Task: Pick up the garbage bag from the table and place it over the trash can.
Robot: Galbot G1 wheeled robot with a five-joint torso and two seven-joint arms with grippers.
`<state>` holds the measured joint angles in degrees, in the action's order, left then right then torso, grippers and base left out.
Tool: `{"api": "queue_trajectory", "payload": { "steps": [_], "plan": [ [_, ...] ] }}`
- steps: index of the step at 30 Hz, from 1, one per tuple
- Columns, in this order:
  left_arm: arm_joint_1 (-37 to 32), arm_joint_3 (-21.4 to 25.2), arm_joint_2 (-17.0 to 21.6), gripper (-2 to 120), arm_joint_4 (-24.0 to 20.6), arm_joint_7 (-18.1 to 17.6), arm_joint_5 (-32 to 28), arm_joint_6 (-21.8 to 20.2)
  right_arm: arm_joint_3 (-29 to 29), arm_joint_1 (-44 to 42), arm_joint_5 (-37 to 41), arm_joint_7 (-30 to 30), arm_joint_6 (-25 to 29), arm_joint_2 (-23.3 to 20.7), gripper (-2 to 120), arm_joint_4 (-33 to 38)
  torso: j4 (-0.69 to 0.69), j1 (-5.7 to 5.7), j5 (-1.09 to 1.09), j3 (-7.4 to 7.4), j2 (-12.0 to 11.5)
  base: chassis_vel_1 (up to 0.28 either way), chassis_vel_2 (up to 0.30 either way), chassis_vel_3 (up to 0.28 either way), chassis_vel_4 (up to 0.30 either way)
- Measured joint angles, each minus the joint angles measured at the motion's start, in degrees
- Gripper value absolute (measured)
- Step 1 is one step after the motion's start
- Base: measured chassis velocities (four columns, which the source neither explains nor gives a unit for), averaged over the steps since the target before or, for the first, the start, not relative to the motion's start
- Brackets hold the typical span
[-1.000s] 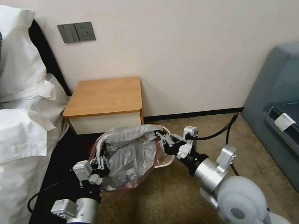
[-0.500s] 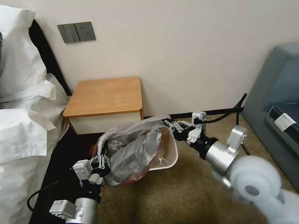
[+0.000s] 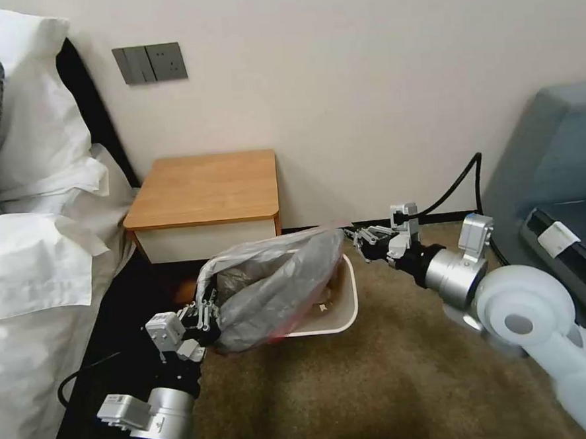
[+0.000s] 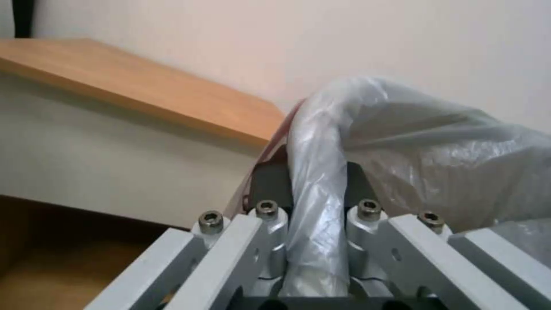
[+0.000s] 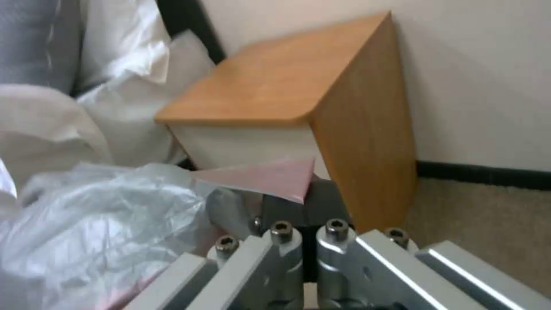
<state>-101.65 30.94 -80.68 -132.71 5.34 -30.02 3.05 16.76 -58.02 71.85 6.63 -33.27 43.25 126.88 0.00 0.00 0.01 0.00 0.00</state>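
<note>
The left claw [image 3: 206, 315] is clamped on a gathered fold of the thin, crinkly, translucent grey plastic garbage bag [image 3: 277, 287]; in the left wrist view the plastic [image 4: 321, 206] runs up between the two dark pads [image 4: 270, 185], pinched tight, with a pinkish-red edge showing just beside them. The right claw [image 3: 358, 237] has its dark pads [image 5: 287, 206] pressed together on a pink corner of the same bag [image 5: 258, 178], which sticks up past the fingertips. Between the two claws the bag is stretched across the near and left part of the small beige plastic trash can [image 3: 348, 309], a rounded rectangular bin that sits tilted on the brown carpet [image 3: 382, 386]; its right rim and part of its pale inside are uncovered. The left claw holds its end low, at the bin's near left corner, close to the dark side of the bed with white bedding [image 3: 37, 261]. The right claw holds its end higher, beyond the bin's far right corner, near the black skirting at the foot of the wall. The small orange-brown wooden bedside table [image 3: 205, 188] with rounded corners and a white drawer front stands just behind the bin, its top bare. Open carpet lies right of the bin, up to the grey-blue sofa [image 3: 554, 164].
</note>
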Motion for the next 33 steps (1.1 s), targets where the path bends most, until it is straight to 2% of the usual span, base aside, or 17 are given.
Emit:
{"api": "queue_trajectory", "payload": {
  "steps": [4,14,16,17,20,22,25,26,33],
  "plan": [
    [0.78,0.20,-0.15,9,0.69,0.14,-1.22,-0.03,1.79,-0.16,3.10,-1.14,-1.01,-2.20,0,0.31,0.00,0.00,-0.01,0.00,0.00,0.000,0.000,0.000,0.000],
    [1.73,0.46,-0.43,9,1.32,-0.25,-5.86,-1.41,6.95,-4.39,7.25,-2.26,-1.26,-2.83,2,1.47,-0.01,0.00,-0.01,0.00,0.00,0.000,0.000,0.000,0.000],
    [2.17,0.94,-0.40,9,1.50,-0.40,-7.27,-1.80,8.16,-5.72,7.98,-2.12,-1.27,-2.71,14,2.05,0.00,0.00,-0.01,0.00,0.00,0.000,0.000,0.000,0.000],
    [2.17,0.94,-0.40,9,1.50,-0.40,-7.27,-1.80,8.16,-5.72,7.98,-2.12,-1.27,-2.71,14,2.05,0.00,0.00,-0.01,0.00,0.00,0.000,0.000,0.000,0.000],
    [3.05,1.50,-0.27,9,1.91,-0.57,-9.26,-2.47,10.31,-8.45,8.98,-1.63,-1.27,-2.53,28,3.73,-0.01,0.00,-0.01,-0.01,0.00,0.000,0.000,0.000,0.000],
    [3.24,1.53,-0.24,9,2.09,-0.59,-9.45,-2.60,10.76,-9.03,9.04,-1.44,-1.27,-2.42,33,4.03,0.00,0.00,-0.01,0.00,0.00,0.000,0.000,0.000,0.000],
    [3.86,1.44,-0.23,9,2.61,-1.21,-9.61,-2.94,13.55,-10.84,10.47,0.96,-1.08,-1.49,48,6.58,0.00,0.00,-0.01,0.00,0.00,0.000,0.000,0.000,0.000],
    [3.86,1.44,-0.23,9,2.61,-1.21,-9.61,-2.94,13.55,-10.84,10.47,0.96,-1.08,-1.49,48,6.58,0.00,0.00,-0.01,0.00,0.00,0.000,0.000,0.000,0.000],
    [4.40,1.41,-0.26,9,2.93,-2.83,-11.06,-3.50,16.61,-13.71,17.18,11.06,-0.65,0.11,75,13.99,0.00,0.00,-0.02,0.00,0.00,0.000,0.000,0.000,0.000]
  ]
}}
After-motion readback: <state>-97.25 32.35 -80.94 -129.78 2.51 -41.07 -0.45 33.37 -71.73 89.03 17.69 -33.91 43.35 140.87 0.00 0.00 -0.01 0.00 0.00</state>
